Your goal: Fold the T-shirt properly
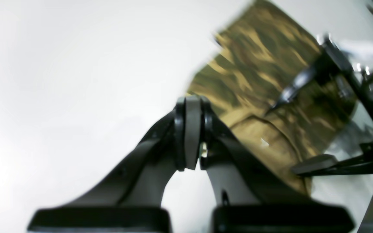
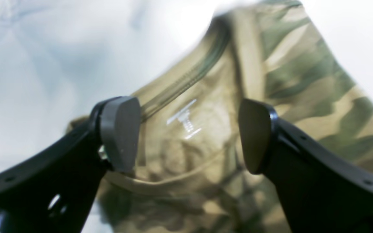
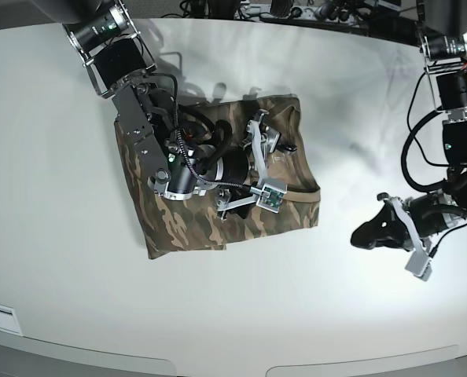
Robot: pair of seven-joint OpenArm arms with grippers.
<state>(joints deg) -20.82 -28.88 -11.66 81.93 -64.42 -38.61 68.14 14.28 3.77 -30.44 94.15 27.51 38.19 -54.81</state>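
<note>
White worktop (image 3: 53,236) carries the folded T-shirt (image 3: 186,228); right claw (image 2: 189,136) gapes released above its collar, left claw (image 1: 191,132) clenched, empty, well apart.

The surface (image 3: 53,275) is seen from overhead in the base view. Each wrist view is aimed along its end effector, close and blurred. The T-shirt (image 3: 178,228) is shared by all three views.

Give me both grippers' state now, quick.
Left gripper: closed, empty, over bare table.
Right gripper: open, over the T-shirt collar, holding nothing.
</note>
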